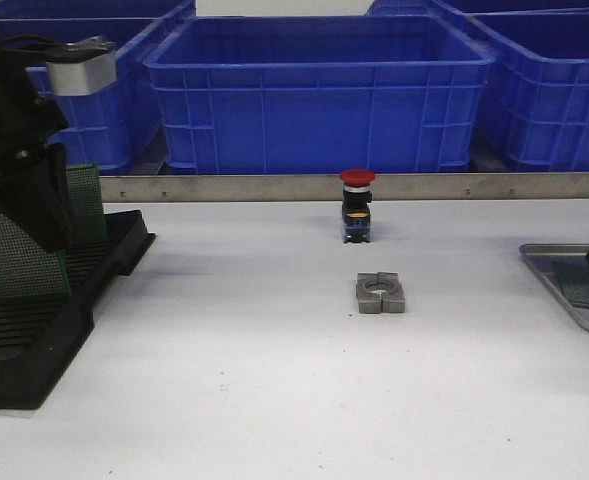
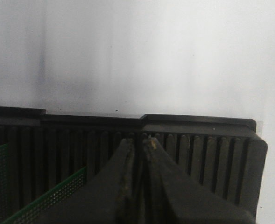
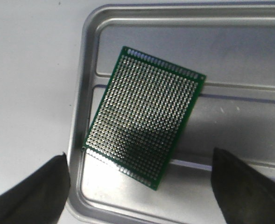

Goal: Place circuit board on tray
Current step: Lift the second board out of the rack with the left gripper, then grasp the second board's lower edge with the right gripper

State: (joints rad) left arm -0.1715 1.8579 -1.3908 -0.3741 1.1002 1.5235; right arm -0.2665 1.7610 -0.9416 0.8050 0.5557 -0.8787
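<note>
On the tray [image 3: 88,56], a green circuit board [image 3: 144,116] is lying flat and skewed — one placement looks done. The right gripper [image 3: 142,186] is hanging above it, fingers spread wide, holding nothing. The left gripper [image 2: 139,154] is sitting pinched together over the black rack [image 1: 34,330] — more boards are standing there.

i see a white table [image 1: 244,390] with a metal strip [image 1: 274,187] along its far edge. on its left side stands a black slotted rack [image 1: 34,330], reaching to the near left part. in the middle lies a small grey metal block [image 1: 380,293] with a round hole. just behind it, a little apart, stands a push button [image 1: 357,205] with a red cap. at the right edge rests the silver-grey tray [image 1: 559,290], only partly in view.
</note>
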